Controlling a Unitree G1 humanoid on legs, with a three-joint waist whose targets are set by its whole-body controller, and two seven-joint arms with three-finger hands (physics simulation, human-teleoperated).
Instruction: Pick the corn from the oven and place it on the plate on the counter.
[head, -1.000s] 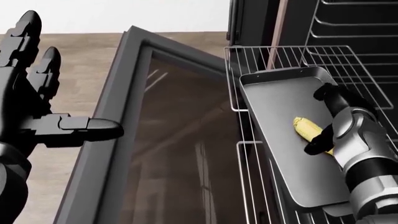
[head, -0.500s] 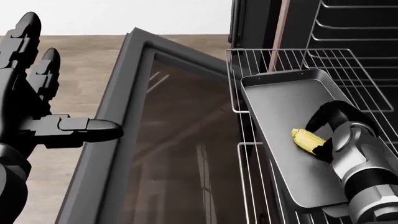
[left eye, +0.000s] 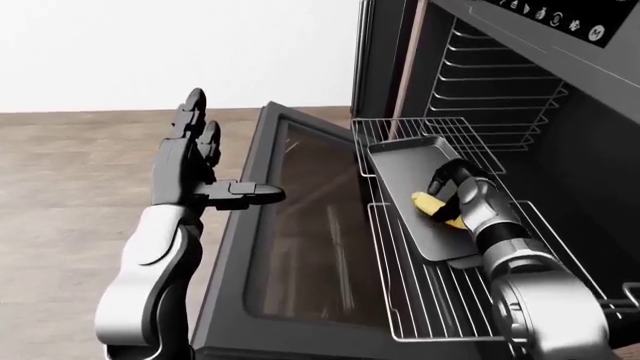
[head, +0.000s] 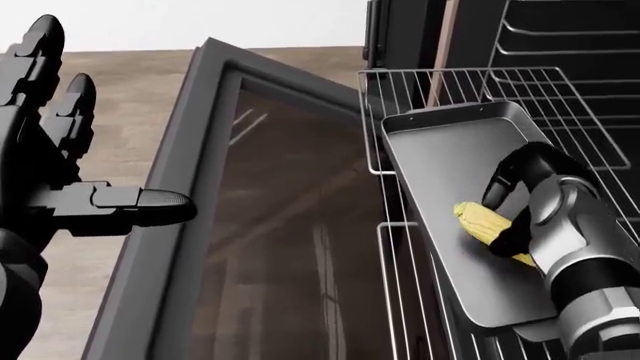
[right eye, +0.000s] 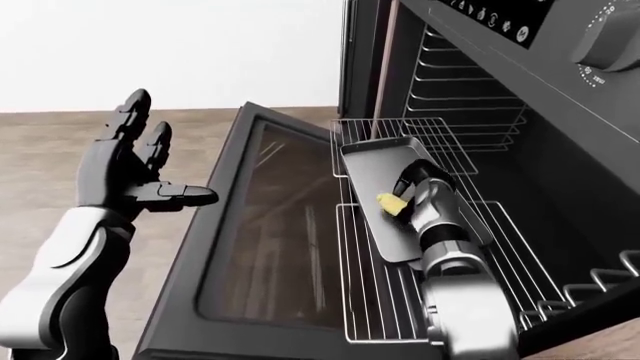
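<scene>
Right black three-finger hand (head: 505, 206) curls around yellow corn cob (head: 483, 223) on grey metal baking tray (head: 440, 161); cob's long axis runs upper-left to lower-right. Left hand (head: 50, 161) spread.

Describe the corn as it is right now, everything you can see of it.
The corn is a short yellow cob with rows of kernels, lying on its side on the grey metal baking tray that sits on the pulled-out oven rack. It lies slantwise across the tray's right part in the head view. The right hand curls its dark fingers over it, hiding part of its middle; a firm grip cannot be confirmed.
</scene>
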